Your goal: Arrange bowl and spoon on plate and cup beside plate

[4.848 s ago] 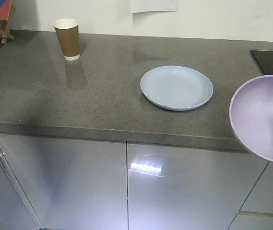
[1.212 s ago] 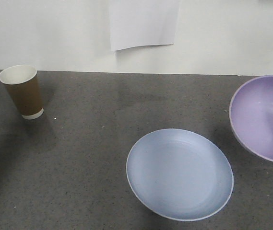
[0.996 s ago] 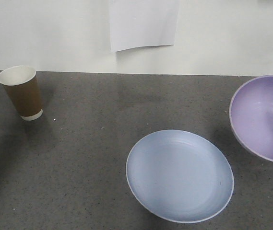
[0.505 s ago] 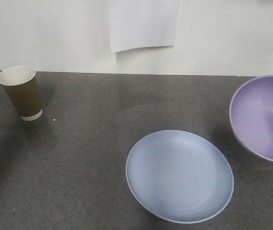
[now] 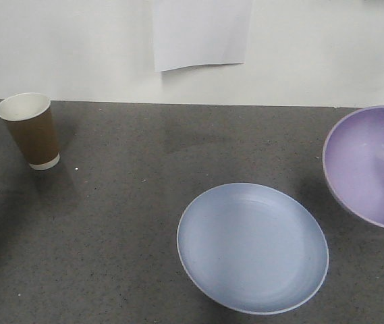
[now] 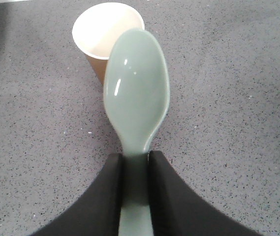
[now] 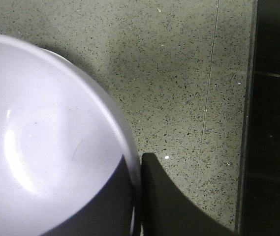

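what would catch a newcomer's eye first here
The tilted lavender bowl looms at the front view's right edge, its rim pinched by the right gripper. A mint-green spoon fills the left wrist view, clamped in the left gripper, the paper cup behind its scoop. The pale blue plate lies bare on the grey counter.

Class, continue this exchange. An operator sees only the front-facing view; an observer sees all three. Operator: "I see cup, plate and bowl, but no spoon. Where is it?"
Observer: The left gripper holds the spoon by its handle, scoop forward.
Operator: What holds the bowl?
Observer: The right gripper pinches the bowl's rim, one finger inside, one outside.
Operator: Is the spoon near the cup?
Observer: In the left wrist view its scoop overlaps the cup's rim.
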Available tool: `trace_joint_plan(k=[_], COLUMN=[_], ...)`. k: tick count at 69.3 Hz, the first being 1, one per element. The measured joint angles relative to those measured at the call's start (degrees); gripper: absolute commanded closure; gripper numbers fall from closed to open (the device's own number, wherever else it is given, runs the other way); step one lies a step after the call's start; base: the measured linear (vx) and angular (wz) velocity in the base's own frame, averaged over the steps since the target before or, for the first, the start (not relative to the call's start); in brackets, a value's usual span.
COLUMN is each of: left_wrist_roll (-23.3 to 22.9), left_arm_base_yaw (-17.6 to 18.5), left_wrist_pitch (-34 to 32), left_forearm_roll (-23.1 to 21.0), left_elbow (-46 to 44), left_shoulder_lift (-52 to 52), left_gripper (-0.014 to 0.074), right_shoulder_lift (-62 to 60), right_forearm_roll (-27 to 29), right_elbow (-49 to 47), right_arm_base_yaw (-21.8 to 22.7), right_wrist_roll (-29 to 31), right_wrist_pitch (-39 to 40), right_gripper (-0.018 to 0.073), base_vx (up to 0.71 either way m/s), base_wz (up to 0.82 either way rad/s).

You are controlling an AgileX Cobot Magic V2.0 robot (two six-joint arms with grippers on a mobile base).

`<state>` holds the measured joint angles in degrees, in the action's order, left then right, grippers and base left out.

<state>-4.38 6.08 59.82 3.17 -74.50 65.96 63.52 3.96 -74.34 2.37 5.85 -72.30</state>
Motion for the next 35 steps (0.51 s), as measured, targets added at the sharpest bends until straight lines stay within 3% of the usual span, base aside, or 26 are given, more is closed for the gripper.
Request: trace_joint_plan(k=[35], left_wrist_roll=[0.0], left_arm_base_yaw=[0.0], left_wrist_pitch=[0.0], left_forearm_roll=[0.0], left_elbow=[0.0], left_shoulder_lift=[0.0], left_gripper=[0.0603], right_shoulder_lift=[0.0], right_forearm_roll=[0.0], right_elbow=[0.0], right_arm_base_yaw=[0.0], right_wrist_roll=[0.0], right_wrist_pitch=[0.0], right_gripper=[0.0565], base_vx=[0.0], base_wz=[0.0])
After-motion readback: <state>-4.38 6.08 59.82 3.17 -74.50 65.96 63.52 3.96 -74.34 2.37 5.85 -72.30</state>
